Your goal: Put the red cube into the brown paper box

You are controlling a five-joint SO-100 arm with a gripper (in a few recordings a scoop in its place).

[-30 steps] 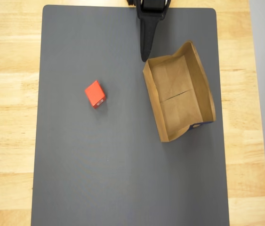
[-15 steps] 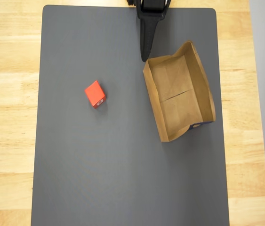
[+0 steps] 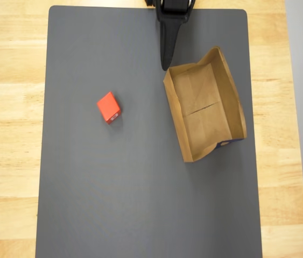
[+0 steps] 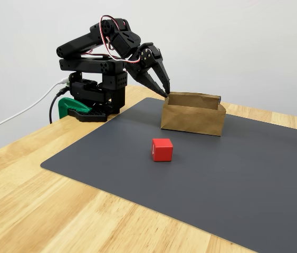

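Overhead view: the gripper (image 3: 166, 65), jaws closed and empty, points at the brown paper box (image 3: 231, 102) corner; the red cube (image 3: 108, 107) lies down-left of it on the grey mat (image 3: 140, 204).

Fixed view: the gripper (image 4: 165, 88) hangs behind the box (image 4: 192, 118); the cube (image 4: 162, 149) sits apart, nearer the camera.

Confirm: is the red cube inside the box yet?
No, the red cube sits on the grey mat, apart from the empty brown paper box.

The red cube (image 3: 108, 107) lay on the mat well apart from the gripper (image 3: 165, 63); the open brown paper box (image 3: 205, 110) stood just beside its tips.
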